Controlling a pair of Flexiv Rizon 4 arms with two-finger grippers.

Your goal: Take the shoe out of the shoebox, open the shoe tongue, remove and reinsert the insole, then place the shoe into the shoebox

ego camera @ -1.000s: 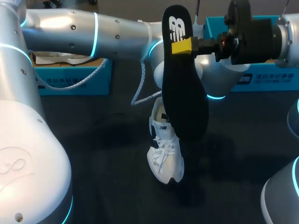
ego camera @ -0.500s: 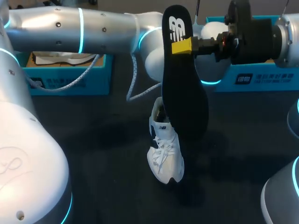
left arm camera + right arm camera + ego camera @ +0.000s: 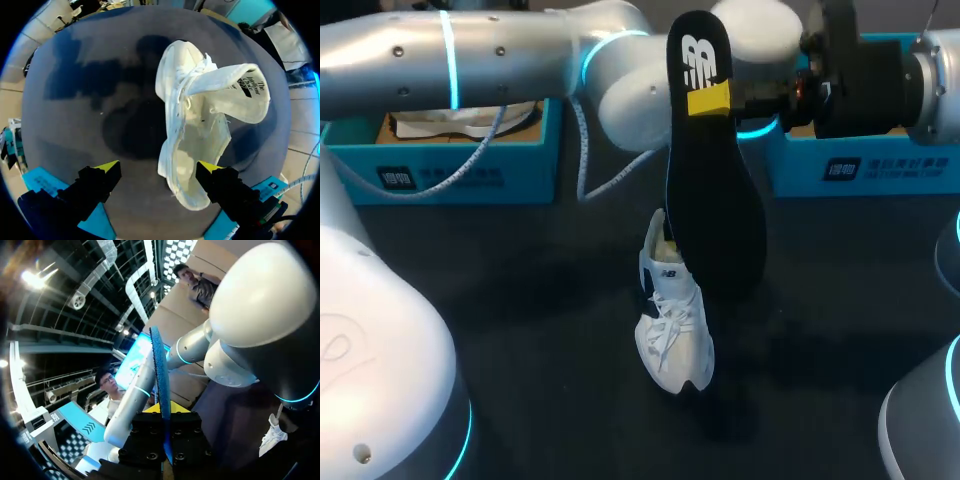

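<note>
Item, shoe (image 3: 672, 330): out of the shoebox (image 3: 450, 178) and lying on the table (image 3: 520, 330) with its tongue (image 3: 235, 90) folded wide open. It sits below and ahead of my left pincer (image 3: 159, 167), whose fingers are spread and hold nothing. Item, insole (image 3: 712, 200): removed, hanging from my right pincer (image 3: 710, 100), which is clamped on it near the heel end and holds it up over the table. Done, by my judgement: take-out, tongue, insole removal; outstanding: reinsert the insole, then return the shoe to the shoebox.
</note>
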